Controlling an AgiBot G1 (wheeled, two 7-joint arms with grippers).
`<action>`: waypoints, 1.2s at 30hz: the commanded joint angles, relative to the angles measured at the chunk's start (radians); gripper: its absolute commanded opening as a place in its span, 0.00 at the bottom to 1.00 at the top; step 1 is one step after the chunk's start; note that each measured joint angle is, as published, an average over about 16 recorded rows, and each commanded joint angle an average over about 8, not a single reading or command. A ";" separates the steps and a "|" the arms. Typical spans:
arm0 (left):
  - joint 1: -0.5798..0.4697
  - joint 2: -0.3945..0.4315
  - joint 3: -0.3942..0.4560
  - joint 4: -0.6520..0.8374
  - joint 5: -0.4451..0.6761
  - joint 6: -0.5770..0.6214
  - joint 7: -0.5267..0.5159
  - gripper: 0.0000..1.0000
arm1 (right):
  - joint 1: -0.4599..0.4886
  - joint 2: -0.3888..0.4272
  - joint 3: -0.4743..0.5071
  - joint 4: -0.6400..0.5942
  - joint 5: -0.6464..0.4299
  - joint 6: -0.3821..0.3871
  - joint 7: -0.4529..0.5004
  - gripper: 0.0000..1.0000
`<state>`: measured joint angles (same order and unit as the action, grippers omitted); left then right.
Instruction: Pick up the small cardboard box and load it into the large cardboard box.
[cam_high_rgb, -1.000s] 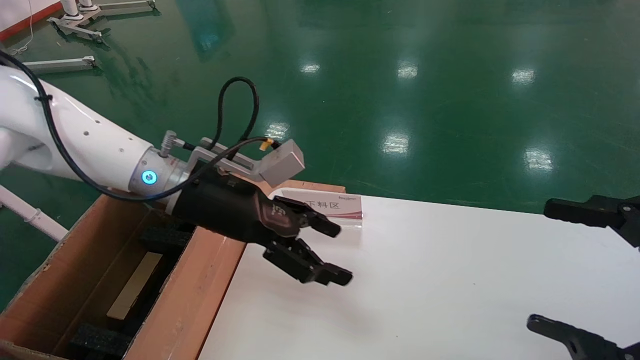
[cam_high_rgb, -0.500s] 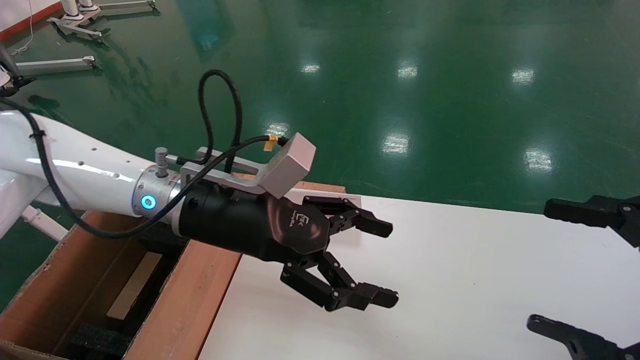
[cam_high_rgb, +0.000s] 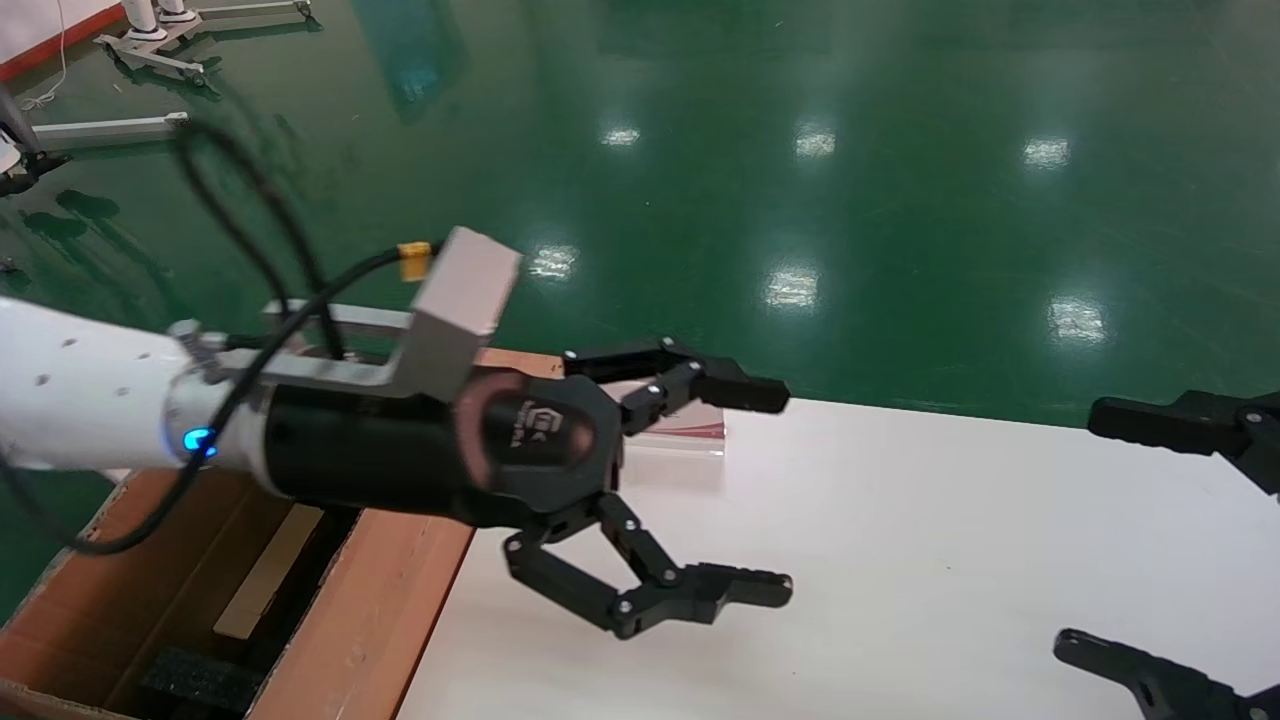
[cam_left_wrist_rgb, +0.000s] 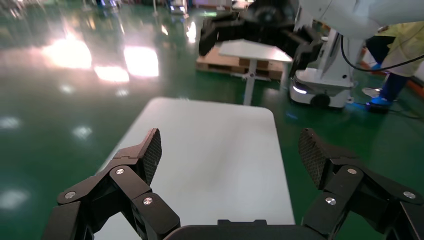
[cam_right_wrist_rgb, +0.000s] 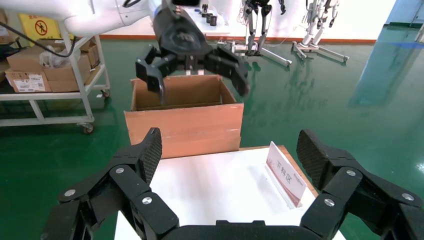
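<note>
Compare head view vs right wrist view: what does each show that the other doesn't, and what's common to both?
Head view only: the inside of the large cardboard box, with a black foam pad and a tan strip in it, and the left arm's white forearm.

Right wrist view only: the large box's closed outer wall, a shelving cart stacked with cartons, and robot stands by the far wall.

Both: left gripper open and empty above the white table, right gripper open at the table's opposite side, the table sign, green floor. Neither shows the small cardboard box.
</note>
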<state>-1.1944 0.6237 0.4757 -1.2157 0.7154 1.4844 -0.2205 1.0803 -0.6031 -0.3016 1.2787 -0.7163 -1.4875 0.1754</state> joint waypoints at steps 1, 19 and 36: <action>0.047 -0.005 -0.077 -0.027 0.006 0.004 0.013 1.00 | 0.000 0.000 0.000 0.000 0.000 0.000 0.000 1.00; 0.142 -0.015 -0.233 -0.080 0.020 0.015 0.036 1.00 | 0.000 0.000 0.000 0.000 0.001 0.000 0.000 1.00; 0.123 -0.013 -0.201 -0.070 0.016 0.012 0.033 1.00 | 0.000 0.000 0.000 0.000 0.001 0.000 0.000 1.00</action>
<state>-1.0709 0.6104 0.2741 -1.2855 0.7319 1.4964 -0.1871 1.0802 -0.6028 -0.3018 1.2786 -0.7157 -1.4870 0.1752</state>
